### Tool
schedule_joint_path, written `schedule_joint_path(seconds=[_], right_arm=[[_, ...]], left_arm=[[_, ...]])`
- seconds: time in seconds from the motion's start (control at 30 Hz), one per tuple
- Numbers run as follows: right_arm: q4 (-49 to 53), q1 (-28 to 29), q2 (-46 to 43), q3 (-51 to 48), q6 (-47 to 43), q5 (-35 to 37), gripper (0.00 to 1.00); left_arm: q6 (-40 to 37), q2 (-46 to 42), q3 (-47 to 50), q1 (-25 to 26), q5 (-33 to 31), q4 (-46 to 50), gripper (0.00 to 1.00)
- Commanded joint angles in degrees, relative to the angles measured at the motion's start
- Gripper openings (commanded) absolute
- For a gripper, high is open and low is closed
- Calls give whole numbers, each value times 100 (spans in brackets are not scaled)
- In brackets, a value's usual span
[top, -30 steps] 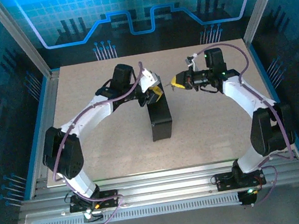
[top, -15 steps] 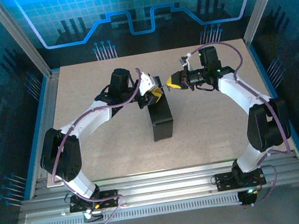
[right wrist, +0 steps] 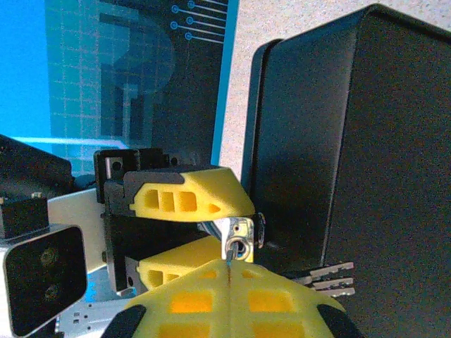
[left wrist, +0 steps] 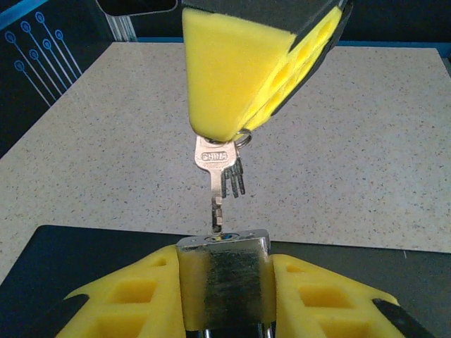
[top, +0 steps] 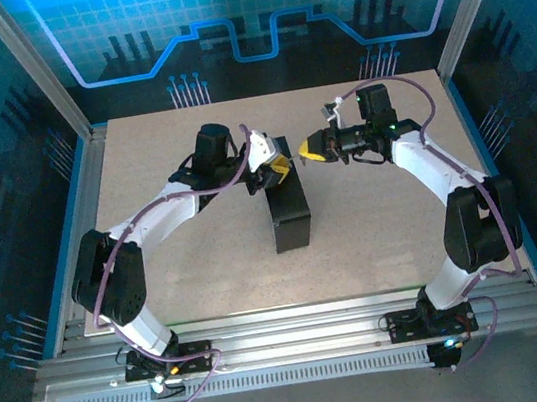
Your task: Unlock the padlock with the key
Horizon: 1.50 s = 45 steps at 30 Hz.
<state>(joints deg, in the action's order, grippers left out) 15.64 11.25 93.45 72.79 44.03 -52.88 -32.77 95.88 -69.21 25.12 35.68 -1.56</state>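
Observation:
The small silver padlock (left wrist: pixel 224 278) is clamped between the yellow foam pads of my left gripper (left wrist: pixel 224 290), keyhole face up in the left wrist view. My right gripper (left wrist: pixel 243 67) reaches in from the right, shut on the head of a silver key (left wrist: pixel 214 184). The key's tip rests at the mouth of the keyhole. In the right wrist view my right gripper (right wrist: pixel 229 299) sits just in front of the padlock (right wrist: pixel 239 238), with the thin blade edge reaching the keyhole. From above, the left gripper (top: pixel 279 167) and right gripper (top: pixel 313 149) meet over the table's middle.
A dark box (top: pixel 288 206) stands on the speckled table (top: pixel 373 226) right under and beside the left gripper, and it looms close on the right in the right wrist view (right wrist: pixel 352 141). Spare keys (right wrist: pixel 330 276) dangle from the held key's ring.
The right gripper has edged left toward the left gripper, bringing the key up to the padlock. The left arm shifted slightly.

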Motion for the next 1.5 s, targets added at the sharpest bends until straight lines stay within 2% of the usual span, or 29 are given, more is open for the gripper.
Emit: schedule_joint_path(seconds=[0.0,0.47,0.63,0.8,0.93,1.07,1.23,1.37,1.4,1.47], right_arm=[[248,147,149,270,-255,-249,0],[828,344,544,661,-630,-379,0],[871,353,702,743,-659,-417,0],[1037,380,734,879,-782,-595,0],[1102,456,785,918,-760,-795,0],[1617,555,844,1106,-1068,-709,0],[1409,596,844,836,-930,-617,0],[1200,650,909,857,-829,-574,0],[1232,643,919,903,-887,-589,1],[1583,556,921,1056,-1265,-530,11]], left_arm=[[-217,-227,94,-63,213,-195,4],[-218,-297,233,-69,294,-474,4],[-404,-348,316,-62,634,-553,3],[-557,-315,343,-59,213,-490,2],[-702,-282,303,-52,125,-426,3],[-584,-219,211,-65,1,-507,3],[-447,-207,242,-85,228,-645,3],[-431,-188,128,-51,480,-397,3],[-422,-163,59,-50,548,-237,3],[-522,-86,-86,-90,670,182,2]])
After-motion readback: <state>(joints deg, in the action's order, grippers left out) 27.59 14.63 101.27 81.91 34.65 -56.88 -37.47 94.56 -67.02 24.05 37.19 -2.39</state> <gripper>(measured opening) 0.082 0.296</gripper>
